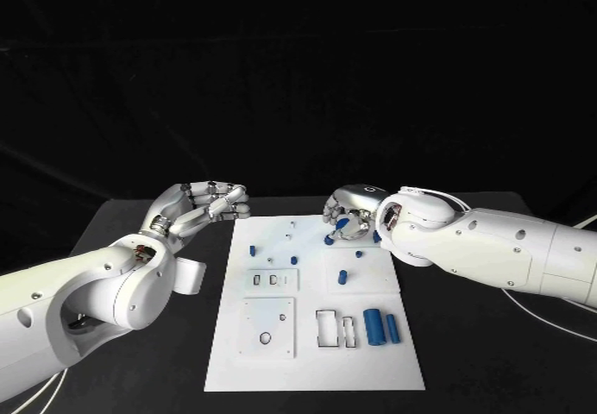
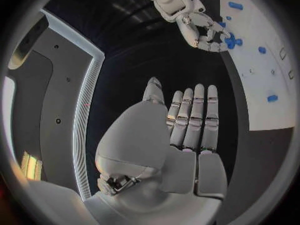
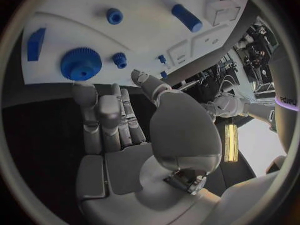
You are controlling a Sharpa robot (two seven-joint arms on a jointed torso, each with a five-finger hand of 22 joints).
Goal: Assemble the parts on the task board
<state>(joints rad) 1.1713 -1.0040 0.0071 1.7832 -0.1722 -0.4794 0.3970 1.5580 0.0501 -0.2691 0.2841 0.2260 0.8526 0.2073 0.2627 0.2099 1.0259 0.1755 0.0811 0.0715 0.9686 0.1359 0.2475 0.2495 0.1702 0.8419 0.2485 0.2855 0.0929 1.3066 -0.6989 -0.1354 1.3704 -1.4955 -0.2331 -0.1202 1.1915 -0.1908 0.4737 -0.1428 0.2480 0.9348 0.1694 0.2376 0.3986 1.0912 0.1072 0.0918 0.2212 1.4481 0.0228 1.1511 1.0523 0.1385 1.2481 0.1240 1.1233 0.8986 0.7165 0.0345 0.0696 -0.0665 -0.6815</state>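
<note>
Black table (image 1: 124, 233): blue gear (image 3: 81, 63) on task board (image 1: 311, 362), just beyond right hand (image 1: 348, 214).

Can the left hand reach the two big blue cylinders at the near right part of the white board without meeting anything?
Probably yes. The left hand hovers by the task board's far left corner holding nothing, the blue cylinders lie uncovered, and the right hand works at the far end.

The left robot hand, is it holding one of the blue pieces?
No: in its wrist view the left robot hand has straight, empty fingers, off the task board.
</note>
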